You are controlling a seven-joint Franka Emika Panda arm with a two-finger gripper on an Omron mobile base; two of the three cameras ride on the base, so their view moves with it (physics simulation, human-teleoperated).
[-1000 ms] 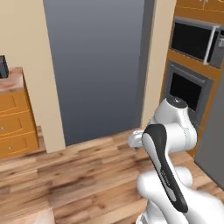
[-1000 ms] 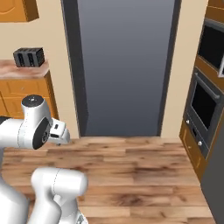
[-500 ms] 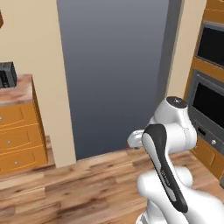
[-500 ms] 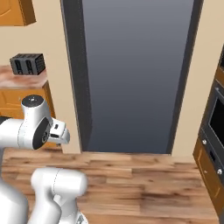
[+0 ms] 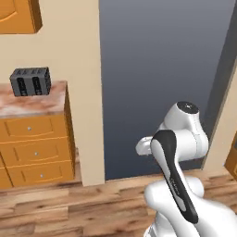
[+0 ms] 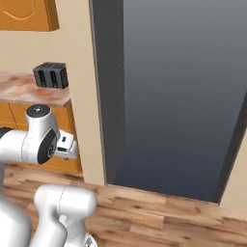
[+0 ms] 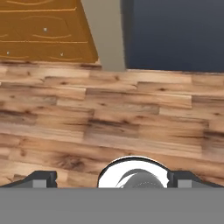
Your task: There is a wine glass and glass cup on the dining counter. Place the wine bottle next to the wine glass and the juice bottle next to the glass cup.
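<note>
At the far left stands a run of orange-brown drawers (image 5: 34, 150) under a narrow worktop (image 5: 32, 102) of pale reddish marbled stone, and on it, set back against the wall, sits a black two-slot toaster (image 5: 30, 81), upright and well clear of the front edge; above it hangs the corner of an upper cabinet (image 5: 18, 16) in the same wood. To the right of the drawers a cream wall post (image 5: 83, 92) frames a tall dark grey opening (image 5: 162, 69), apparently a doorway, which takes up the middle and right of both base views. The wood plank floor (image 7: 109, 113) runs from the foot of the drawers to the near edge. The robot arm (image 5: 178, 152) is folded in close over the base, elbow up, which I take to be a carrying posture for driving, not for reaching. The hand (image 7: 111, 177) points down at bare floor, its two dark fingertips (image 7: 41, 178) set wide apart at the bottom of the hand view with nothing between them, so it is open and empty. The wine glass, glass cup, both bottles and the dining island are not to be found here, so I judge the task barely begun: the base must first be brought round to face the bottles before any grasp can be planned.
</note>
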